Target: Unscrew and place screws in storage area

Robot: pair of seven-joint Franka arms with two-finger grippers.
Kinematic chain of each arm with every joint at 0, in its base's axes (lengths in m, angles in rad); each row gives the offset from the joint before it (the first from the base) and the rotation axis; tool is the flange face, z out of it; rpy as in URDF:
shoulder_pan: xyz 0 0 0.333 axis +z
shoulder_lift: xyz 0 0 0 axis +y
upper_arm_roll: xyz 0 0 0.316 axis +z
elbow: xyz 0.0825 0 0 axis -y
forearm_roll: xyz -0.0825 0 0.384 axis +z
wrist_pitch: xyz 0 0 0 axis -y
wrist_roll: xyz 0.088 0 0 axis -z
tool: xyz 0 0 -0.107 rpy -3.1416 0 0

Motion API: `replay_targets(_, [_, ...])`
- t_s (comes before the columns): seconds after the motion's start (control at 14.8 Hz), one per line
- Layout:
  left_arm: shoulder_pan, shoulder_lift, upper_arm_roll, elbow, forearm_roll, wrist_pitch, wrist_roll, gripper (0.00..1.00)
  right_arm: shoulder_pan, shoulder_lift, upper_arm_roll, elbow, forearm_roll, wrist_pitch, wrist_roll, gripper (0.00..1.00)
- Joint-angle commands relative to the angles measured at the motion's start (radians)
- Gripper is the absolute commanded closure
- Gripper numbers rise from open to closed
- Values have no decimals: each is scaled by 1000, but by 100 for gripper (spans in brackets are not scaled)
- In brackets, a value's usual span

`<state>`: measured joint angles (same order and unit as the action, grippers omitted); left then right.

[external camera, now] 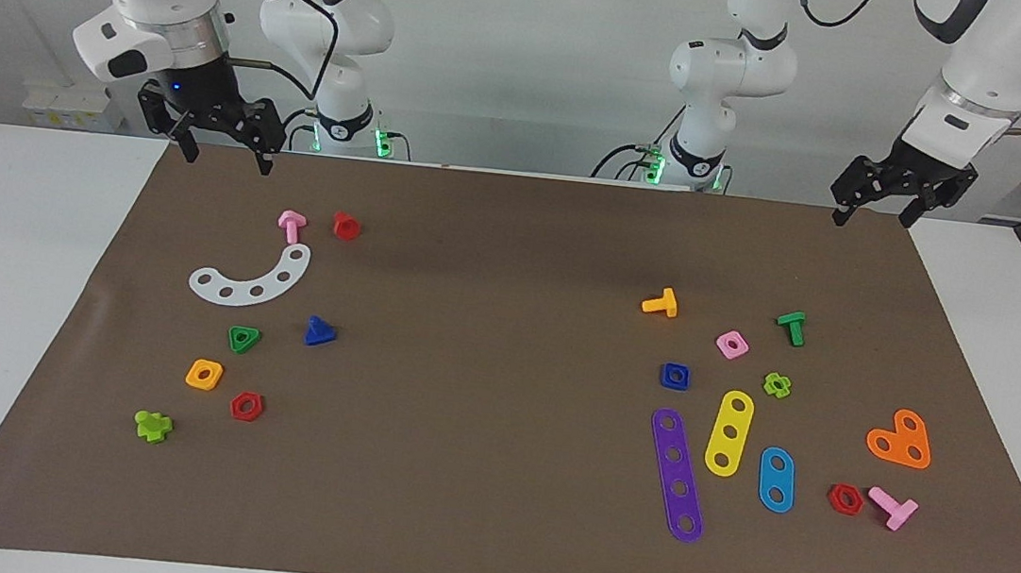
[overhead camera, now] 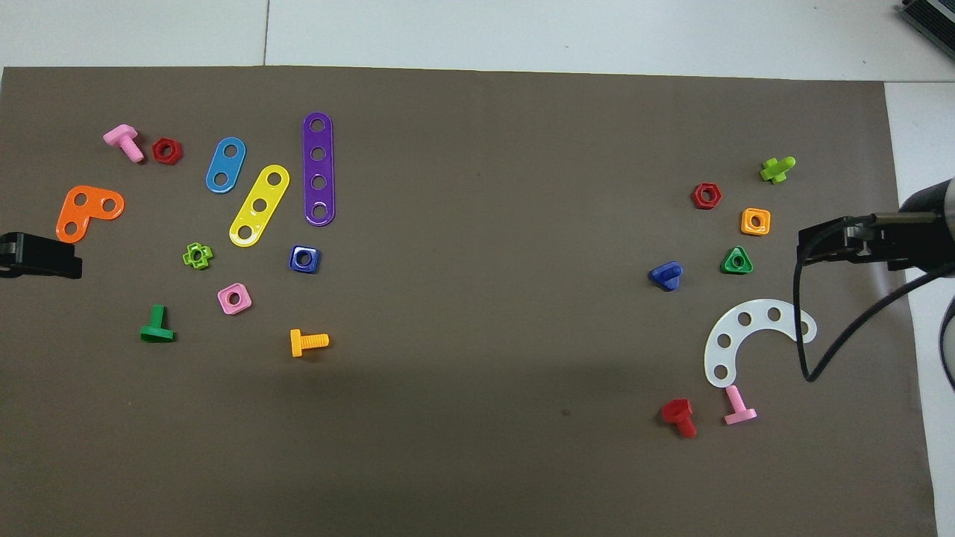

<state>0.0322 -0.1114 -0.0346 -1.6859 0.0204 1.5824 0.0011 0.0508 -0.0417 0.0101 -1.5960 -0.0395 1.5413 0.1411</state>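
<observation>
Nuts (external camera: 244, 339) and white strip (external camera: 250, 279) flank blue screw (external camera: 319, 332); path clear.

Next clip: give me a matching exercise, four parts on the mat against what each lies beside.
Things:
1. blue triangular-head bolt
2. blue square nut
3. orange bolt
4. orange heart-shaped plate

Places:
A. beside the purple strip
B. beside the green triangular nut
C. at the left arm's end, nearest the mat's edge
D. nearer the robots than the blue square nut

Pairs: 1-B, 2-A, 3-D, 4-C
</observation>
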Motion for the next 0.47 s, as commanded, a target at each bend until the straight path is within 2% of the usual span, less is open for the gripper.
replay_targets(0.0, [-11, -11, 2, 0, 13, -7, -13, 0, -6, -12, 5, -21, 23, 22, 17, 0])
replay_targets(0.4, [-11, -11, 2, 0, 13, -1, -4, 0, -8, -14, 5, -25, 24, 20, 17, 0])
